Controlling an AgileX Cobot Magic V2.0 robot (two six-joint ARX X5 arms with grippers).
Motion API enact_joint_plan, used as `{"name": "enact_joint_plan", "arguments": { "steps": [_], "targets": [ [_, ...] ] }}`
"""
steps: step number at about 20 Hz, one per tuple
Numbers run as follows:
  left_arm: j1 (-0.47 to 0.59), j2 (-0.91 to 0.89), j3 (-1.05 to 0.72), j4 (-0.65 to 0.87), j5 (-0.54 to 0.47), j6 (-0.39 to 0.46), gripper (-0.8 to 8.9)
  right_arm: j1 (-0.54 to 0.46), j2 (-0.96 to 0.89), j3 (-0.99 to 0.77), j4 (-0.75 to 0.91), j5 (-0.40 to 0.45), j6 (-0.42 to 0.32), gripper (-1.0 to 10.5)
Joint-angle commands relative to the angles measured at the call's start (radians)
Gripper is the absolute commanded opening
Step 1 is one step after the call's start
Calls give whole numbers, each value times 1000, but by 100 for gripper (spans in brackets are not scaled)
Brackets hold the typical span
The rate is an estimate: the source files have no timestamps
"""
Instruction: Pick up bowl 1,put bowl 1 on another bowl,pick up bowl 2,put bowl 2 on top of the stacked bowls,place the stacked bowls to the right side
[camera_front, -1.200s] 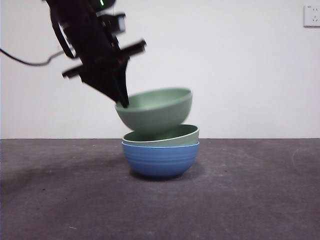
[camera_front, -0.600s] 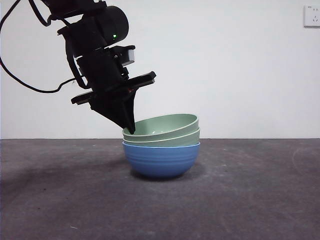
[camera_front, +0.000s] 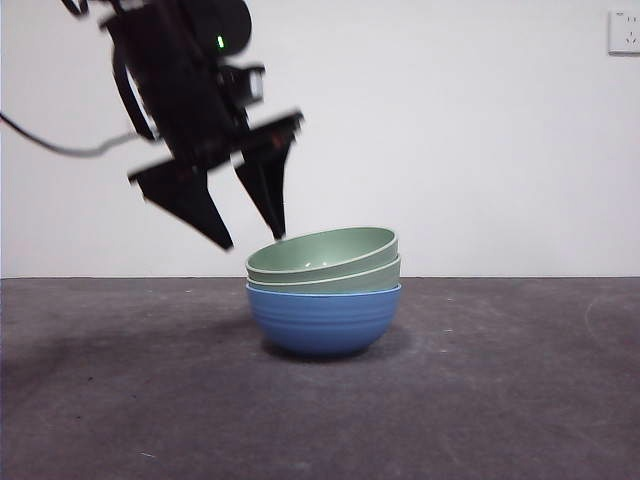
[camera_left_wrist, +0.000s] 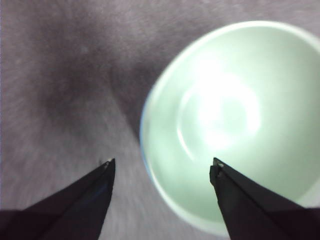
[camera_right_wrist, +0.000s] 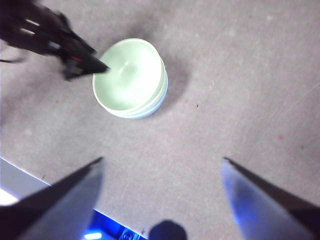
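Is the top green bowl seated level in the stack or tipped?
Tipped: the top green bowl sits nested, its rim higher on one side.

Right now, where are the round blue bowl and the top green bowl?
Glossy round blue ribbed bowl (camera_front: 323, 320): front view, on its ribbed side.
Top pale green round bowl (camera_front: 318, 252): front view, on its outer wall below the rim.

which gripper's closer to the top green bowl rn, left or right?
Left. The left gripper hangs open just above the top green bowl at its rim, not touching it. The right gripper is open too, well back from the stack, with bare table between.
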Motion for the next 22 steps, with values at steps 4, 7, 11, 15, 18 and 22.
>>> {"name": "enact_joint_plan", "arguments": {
  "steps": [4, 7, 11, 15, 18, 22],
  "targets": [
    [-2, -179, 121, -213, -3, 89, 322, 1, 148, -2, 92, -47, 16, 455],
    [-2, -288, 208, -335, -3, 116, 322, 1, 275, -2, 171, -80, 37, 455],
    [-3, -427, 300, -443, -2, 122, 321, 2, 472, -2, 245, -81, 60, 454],
    [-3, -546, 332, -484, -2, 122, 321, 2, 660, -2, 306, -107, 73, 454],
    [-3, -601, 332, -512, -2, 122, 320, 2, 762, -2, 394, -163, 114, 445],
    [-3, -623, 332, -544, -1, 122, 320, 2, 815, -2, 456, -161, 140, 443]
  ]
}}
